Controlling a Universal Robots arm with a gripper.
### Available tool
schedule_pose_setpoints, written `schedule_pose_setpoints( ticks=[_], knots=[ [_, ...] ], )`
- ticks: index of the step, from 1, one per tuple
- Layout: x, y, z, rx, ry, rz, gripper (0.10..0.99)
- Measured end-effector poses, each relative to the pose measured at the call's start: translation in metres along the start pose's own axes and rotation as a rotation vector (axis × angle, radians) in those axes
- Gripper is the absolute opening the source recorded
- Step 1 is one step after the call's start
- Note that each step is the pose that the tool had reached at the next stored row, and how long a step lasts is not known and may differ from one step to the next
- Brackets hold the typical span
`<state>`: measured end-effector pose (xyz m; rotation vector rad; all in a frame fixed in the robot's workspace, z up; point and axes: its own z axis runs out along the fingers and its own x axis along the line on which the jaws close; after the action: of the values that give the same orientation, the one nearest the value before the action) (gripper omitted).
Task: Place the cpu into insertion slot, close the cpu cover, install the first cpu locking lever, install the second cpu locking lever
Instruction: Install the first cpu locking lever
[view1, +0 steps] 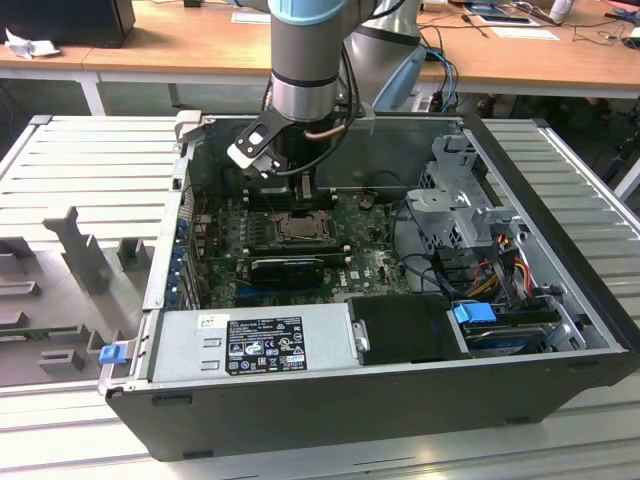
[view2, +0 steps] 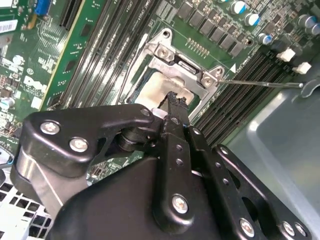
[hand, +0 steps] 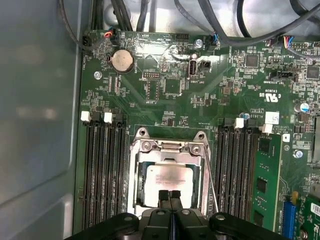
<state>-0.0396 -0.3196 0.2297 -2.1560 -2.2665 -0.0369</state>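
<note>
The cpu lies flat in the insertion slot, its silver top also showing in the second wrist view. The cpu cover is folded down around it, and the chip shows through its cut-out. My gripper is shut with nothing between its fingers. The tips hover just over the cpu's edge on the side away from the cover's hinge. A thin locking lever juts out from a socket corner over the memory slots. In the exterior view the gripper hangs right above the socket.
Black memory slots flank the socket on both sides. The case's grey wall rises close by. A power supply and a drive cage fill the case's other parts. Cables run along the board's far edge.
</note>
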Motion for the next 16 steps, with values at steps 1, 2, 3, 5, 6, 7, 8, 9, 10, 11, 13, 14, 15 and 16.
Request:
schedule_pose_setpoints(
  ticks=[1, 2, 3, 5, 6, 7, 8, 9, 10, 11, 13, 14, 15, 16],
  knots=[
    [0.0002, 0.0001, -0.0031, 0.0, 0.0001, 0.0, 0.106],
    [0.0004, 0.0001, -0.0114, 0.0, 0.0, 0.0, 0.106],
    [0.0005, 0.0001, -0.0166, 0.0, -0.0001, 0.0, 0.106],
    [0.0008, 0.0003, -0.025, 0.0, 0.0, 0.0, 0.106],
    [0.001, 0.0003, -0.0301, 0.0, -0.0007, 0.0, 0.106],
    [0.0012, 0.0003, -0.0355, 0.0, -0.0014, 0.0, 0.106],
    [0.0014, 0.0004, -0.0386, 0.0, -0.002, 0.0, 0.106],
    [0.0015, 0.0004, -0.0415, 0.0, -0.003, 0.0, 0.106],
    [0.0016, 0.0004, -0.0439, 0.0, -0.0037, 0.0, 0.106],
    [0.0017, 0.0004, -0.0482, 0.0, -0.0039, 0.0, 0.106],
    [0.0019, 0.0005, -0.052, 0.0, -0.004, 0.0, 0.106],
    [0.0019, 0.0005, -0.0541, 0.0, -0.0038, -0.005, 0.106],
    [0.0019, 0.0005, -0.0542, 0.001, -0.0035, -0.037, 0.106],
    [0.0019, 0.0005, -0.0542, 0.002, -0.0033, -0.081, 0.106]
  ],
)
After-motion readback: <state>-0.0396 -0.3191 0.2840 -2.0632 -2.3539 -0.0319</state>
